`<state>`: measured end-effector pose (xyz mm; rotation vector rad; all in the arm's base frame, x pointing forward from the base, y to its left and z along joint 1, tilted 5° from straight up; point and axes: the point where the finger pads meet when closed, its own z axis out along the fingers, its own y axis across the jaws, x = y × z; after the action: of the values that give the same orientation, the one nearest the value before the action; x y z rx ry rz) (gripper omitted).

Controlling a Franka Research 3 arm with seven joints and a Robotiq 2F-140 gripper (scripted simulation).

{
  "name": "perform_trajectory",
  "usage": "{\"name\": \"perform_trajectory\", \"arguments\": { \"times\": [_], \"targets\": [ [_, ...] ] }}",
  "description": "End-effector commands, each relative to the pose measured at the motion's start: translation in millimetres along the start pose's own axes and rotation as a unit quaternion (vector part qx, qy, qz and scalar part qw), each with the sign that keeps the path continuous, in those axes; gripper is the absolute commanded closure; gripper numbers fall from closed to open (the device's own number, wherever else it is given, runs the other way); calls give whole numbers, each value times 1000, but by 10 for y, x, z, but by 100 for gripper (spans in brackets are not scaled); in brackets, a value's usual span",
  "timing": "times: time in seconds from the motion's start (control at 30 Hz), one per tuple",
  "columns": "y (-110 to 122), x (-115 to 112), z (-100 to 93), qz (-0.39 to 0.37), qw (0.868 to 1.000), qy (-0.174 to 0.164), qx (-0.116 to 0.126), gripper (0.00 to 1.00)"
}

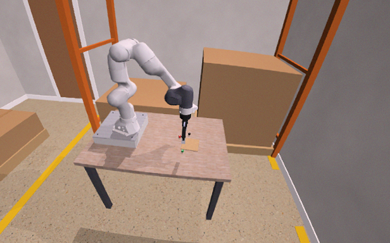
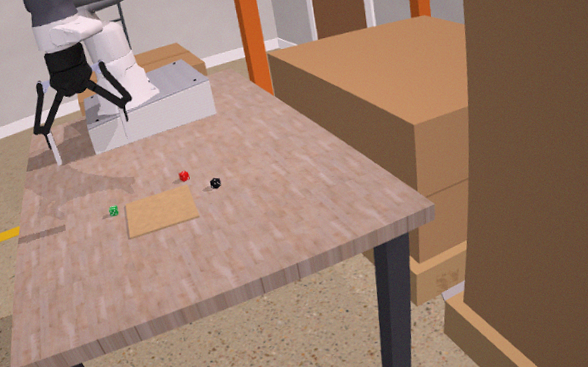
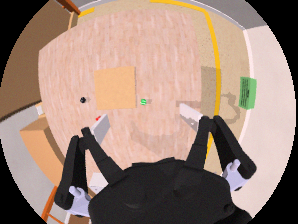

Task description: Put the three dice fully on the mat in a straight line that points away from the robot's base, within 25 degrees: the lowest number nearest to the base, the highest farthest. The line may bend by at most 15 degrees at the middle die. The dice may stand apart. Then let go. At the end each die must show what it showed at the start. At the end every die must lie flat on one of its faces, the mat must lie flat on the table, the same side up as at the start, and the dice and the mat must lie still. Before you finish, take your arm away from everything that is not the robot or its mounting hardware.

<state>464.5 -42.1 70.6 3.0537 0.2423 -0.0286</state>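
Three dice lie on the wooden table [image 2: 270, 236], none of them on the mat [image 2: 160, 211]: the green die [image 2: 113, 210] just off the mat's left edge in the exterior view, the red die [image 2: 183, 175] just beyond its far right corner, and the black die [image 2: 214, 182] a little to the right of the red one, all apart from the mat and from one another. No brand, label or writing can be read anywhere; the pips on the dice are too small to count. The gripper [image 2: 86, 124] hangs above the table with its fingers spread as wide as they go and nothing between them. In the exterior view it appears high at the far left, in front of the grey base block [image 2: 192, 97], well apart from all three dice. The top view puts it differently: there the black gripper points straight down over the mat's near-base edge, with the red die and black die just beside it and the green die in front. The wrist view looks down between the two fingertips and shows the mat, the green die and the black die ahead, with the red die just beside the other pad. Only the top view shows the whole arm [image 1: 131, 66], the orange rack [image 1: 67, 32] and the cardboard boxes [image 1: 246, 94] around it.
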Motion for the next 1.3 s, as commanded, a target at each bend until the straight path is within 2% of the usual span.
{"name": "perform_trajectory", "arguments": {
  "times": [0.0, 0.87, 1.0, 1.27],
  "targets": [
    [-8, -5, -4, 9, 1000, -1, -2, 0],
    [-9, -4, 39, 9, 1000, 1, 0, 0],
    [-14, 0, 228, 9, 1000, 1, 0, 0],
    [-30, 13, 802, 9, 1000, 1, 0, 0]
  ]
}}
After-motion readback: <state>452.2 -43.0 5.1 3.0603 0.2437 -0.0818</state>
